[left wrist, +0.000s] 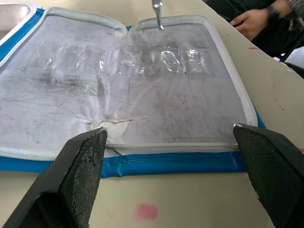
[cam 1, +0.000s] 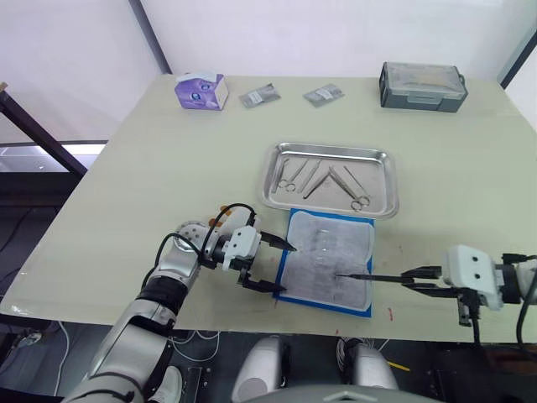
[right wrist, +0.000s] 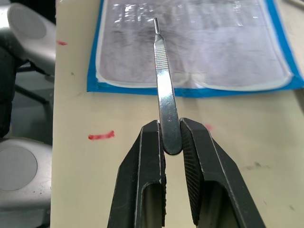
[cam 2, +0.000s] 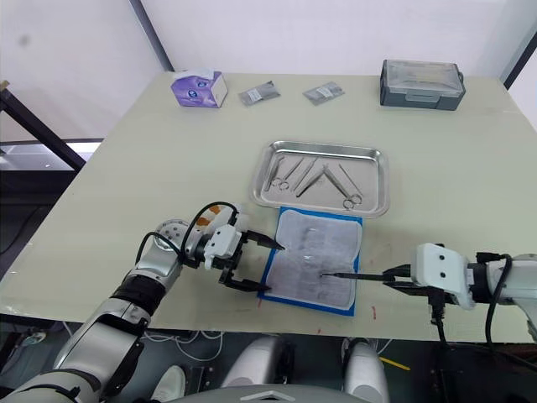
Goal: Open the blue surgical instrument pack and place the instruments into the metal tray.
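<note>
Steel scalpel handle (right wrist: 166,102) pinched only at its butt by my right gripper (right wrist: 172,137); it may pivot or slip before the metal tray (cam 1: 330,178); left gripper (cam 1: 270,265) gapes empty beside the opened blue surgical instrument pack (cam 1: 329,260)

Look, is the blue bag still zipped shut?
No, the blue surgical instrument pack lies spread open flat on the table, its pale lining facing up.

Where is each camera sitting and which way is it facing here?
Head views: look forward and down over the table, metal tray, both arms.
Left wrist view: along the open left gripper at the opened blue pack.
Right wrist view: along the right gripper clamping a scalpel handle.
All views share the pack.
</note>
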### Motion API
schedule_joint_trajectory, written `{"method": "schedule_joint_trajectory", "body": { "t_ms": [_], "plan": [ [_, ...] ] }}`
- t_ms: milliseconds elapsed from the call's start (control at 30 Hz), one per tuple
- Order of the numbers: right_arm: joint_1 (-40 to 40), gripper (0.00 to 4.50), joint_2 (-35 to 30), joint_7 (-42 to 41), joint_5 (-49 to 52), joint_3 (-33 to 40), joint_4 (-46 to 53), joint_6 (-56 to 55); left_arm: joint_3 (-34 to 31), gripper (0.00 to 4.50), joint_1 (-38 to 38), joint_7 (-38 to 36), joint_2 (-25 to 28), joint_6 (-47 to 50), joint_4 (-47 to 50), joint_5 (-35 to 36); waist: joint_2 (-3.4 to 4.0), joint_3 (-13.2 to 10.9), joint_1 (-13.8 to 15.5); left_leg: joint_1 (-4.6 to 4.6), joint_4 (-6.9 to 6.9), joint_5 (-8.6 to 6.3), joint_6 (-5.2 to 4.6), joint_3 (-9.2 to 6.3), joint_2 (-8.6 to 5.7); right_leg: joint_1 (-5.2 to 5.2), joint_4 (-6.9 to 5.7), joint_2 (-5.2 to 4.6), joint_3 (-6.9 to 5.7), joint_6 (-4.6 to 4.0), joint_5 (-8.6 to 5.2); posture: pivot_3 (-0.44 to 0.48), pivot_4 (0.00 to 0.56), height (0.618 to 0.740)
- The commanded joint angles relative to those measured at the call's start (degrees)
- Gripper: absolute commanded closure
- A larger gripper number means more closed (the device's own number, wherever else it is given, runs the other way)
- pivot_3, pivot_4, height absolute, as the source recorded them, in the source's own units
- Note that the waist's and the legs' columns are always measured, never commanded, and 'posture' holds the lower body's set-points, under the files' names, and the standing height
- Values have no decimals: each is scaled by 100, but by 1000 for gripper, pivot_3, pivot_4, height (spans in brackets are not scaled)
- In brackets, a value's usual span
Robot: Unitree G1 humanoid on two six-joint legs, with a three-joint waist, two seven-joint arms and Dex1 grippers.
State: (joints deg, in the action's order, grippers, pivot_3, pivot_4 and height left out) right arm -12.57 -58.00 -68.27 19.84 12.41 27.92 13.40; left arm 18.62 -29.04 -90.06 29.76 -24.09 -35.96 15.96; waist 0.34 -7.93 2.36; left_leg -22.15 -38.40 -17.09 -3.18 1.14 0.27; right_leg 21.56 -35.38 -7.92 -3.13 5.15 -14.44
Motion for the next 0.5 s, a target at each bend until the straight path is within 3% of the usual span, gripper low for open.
{"method": "schedule_joint_trajectory", "body": {
  "t_ms": [33, 500],
  "plan": [
    [-99, 4471, -76, -189, 231, 450, -111, -75, 245, 0, 241, 75, 124, 37, -571, -716, 0, 0, -1, 1, 0, 0, 0, 0, 0, 0, 0, 0, 0, -1, 0, 0, 150, 731],
    [813, 4471, 668, 1104, 781, 307, -346, 1398, 248, 0, 210, 102, 97, 30, -591, -725, 5, 2, 0, 0, 0, 6, 8, -6, 3, 0, 0, 4, -2, -13, 8, 0, 150, 731]
  ]
}}
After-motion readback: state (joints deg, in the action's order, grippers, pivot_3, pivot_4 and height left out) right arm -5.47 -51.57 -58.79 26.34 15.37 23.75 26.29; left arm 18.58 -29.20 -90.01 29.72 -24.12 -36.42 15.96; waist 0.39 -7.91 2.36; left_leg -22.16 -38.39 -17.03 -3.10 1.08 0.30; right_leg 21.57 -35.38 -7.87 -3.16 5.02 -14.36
